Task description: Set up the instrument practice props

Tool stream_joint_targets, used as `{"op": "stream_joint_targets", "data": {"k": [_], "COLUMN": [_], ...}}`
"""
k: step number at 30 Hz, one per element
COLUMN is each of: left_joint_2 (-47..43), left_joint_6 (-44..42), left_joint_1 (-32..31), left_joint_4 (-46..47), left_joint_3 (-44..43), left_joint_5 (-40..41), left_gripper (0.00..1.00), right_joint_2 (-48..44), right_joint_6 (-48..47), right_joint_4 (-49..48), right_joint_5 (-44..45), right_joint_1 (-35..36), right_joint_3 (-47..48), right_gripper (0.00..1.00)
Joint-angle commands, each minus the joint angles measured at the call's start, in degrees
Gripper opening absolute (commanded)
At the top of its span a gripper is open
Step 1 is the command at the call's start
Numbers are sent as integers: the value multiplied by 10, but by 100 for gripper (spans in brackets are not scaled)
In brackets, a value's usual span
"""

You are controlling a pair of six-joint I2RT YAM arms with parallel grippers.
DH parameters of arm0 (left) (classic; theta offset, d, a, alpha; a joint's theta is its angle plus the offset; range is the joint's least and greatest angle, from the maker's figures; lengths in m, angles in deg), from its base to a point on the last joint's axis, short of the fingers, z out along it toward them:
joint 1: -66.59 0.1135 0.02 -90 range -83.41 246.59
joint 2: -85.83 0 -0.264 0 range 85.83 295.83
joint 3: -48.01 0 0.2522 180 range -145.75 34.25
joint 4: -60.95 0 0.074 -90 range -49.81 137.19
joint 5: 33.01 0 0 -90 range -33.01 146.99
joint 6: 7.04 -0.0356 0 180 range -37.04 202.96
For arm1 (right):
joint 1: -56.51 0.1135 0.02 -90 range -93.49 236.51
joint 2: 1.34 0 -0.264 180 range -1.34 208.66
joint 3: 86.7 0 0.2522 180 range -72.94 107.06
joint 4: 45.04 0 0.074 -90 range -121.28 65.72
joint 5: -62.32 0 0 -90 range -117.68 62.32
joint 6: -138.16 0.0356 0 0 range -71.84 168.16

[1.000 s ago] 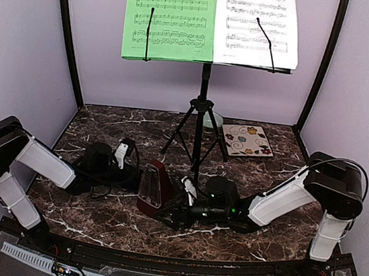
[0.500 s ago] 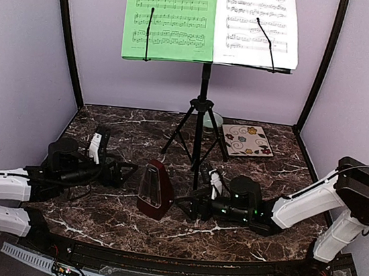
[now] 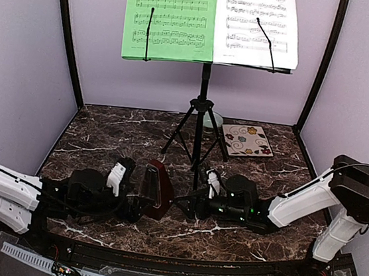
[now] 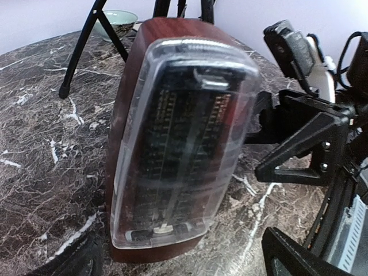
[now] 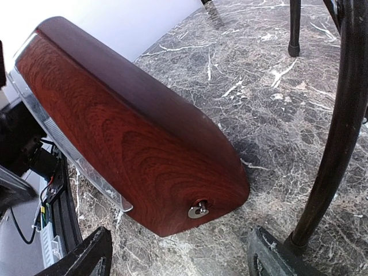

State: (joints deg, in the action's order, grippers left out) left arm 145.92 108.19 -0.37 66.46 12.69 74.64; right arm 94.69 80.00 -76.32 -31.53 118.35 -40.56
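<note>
The red-brown metronome stands upright on the marble table. Just behind the metronome and a touch to its right rises the black music stand, with 2 pages on its desk, the green sheet and the white sheet. On the metronome's left the left end effector faces its clear front, fingers spread wide and gripping nothing. On the metronome's right the right end effector also gapes open and empty.
</note>
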Motion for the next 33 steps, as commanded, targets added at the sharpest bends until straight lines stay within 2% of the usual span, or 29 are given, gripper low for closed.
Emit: {"op": "stream_joint_targets", "data": {"k": [1,7,15,18,20,26,30,33], "left_joint_2": [76,176,259,275,278,249,236,246], "left_joint_6": [22,13,-24,-49,-56,-93,-116,-116], "left_joint_1": [-15,-26,-26,-27,-27,-29,-44,-56], "left_joint_4": [45,58,116,109,63,-24,-110,-211], "left_joint_3": [-47,-106,-133,-146,-174,-210,-259,-318], "left_joint_5": [102,184,212,228,244,293,347,398], "left_gripper": [99,99,97,87,81,49,43,39], "right_joint_2": [2,-2,-11,-14,-12,-1,6,19], "right_joint_6": [1,6,3,0,-2,-6,-29,-64], "right_joint_4": [-5,-15,-16,-16,-18,-45,-66,-80], "right_joint_5": [2,15,22,25,23,42,77,115], "right_joint_1": [-2,-1,-2,-1,-1,1,9,23], "right_joint_3": [13,1,-8,-11,-12,-12,-3,12], "right_gripper": [81,82,82,82,82,82,81,80]}}
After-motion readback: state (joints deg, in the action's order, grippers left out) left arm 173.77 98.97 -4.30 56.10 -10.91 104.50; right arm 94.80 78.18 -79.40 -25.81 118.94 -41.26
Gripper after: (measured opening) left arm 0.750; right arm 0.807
